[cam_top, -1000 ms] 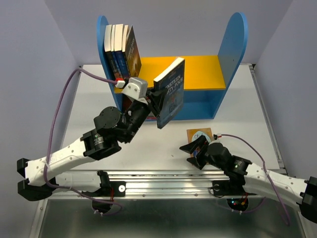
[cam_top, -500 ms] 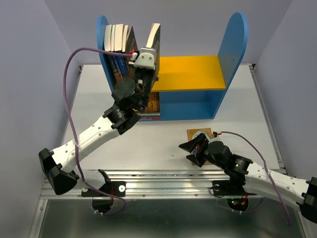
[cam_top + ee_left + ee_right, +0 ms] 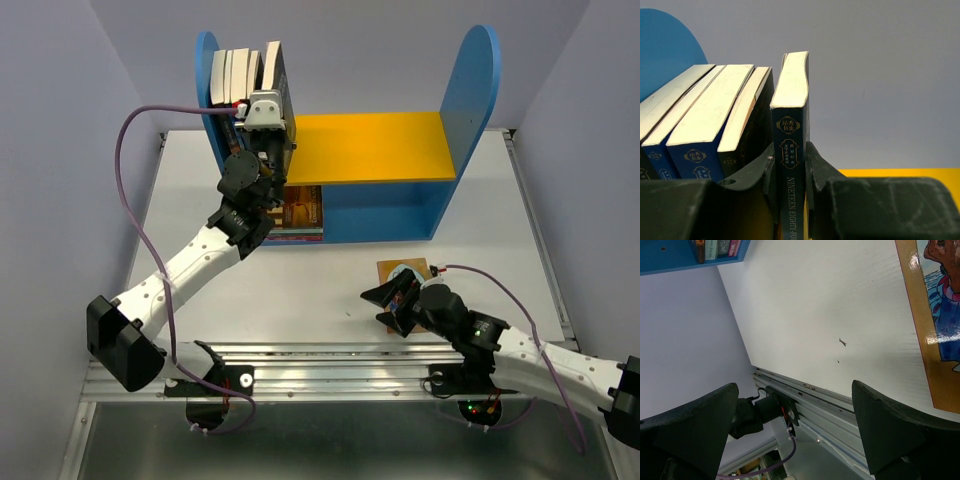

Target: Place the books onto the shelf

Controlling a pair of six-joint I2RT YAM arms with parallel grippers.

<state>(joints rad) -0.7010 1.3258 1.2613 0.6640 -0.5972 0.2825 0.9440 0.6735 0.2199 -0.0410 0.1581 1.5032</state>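
The shelf (image 3: 470, 90) stands at the back of the table, and several books (image 3: 235, 75) stand in a row at the left end of its yellow board (image 3: 380, 145). My left gripper (image 3: 268, 118) is shut on a dark blue book (image 3: 276, 68) and holds it upright against that row. In the left wrist view the blue book's spine (image 3: 790, 130) is pinched between the fingers of my left gripper (image 3: 790, 157), with the row of books (image 3: 705, 115) just to its left. Another book (image 3: 300, 208) lies in the blue lower compartment. A tan book (image 3: 405, 270) lies flat on the table. My right gripper (image 3: 392, 300) hovers open beside it.
An aluminium rail (image 3: 330, 365) runs along the table's near edge. A purple cable (image 3: 125, 180) loops out to the left of the left arm. In the right wrist view the tan book's cover (image 3: 940, 315) is at the right edge, and the shelf's lower compartment (image 3: 670, 255) is at the top left.
My left arm has carried the dark blue book back and to the left over the yellow board and turned it upright against the row. The right arm has not moved.
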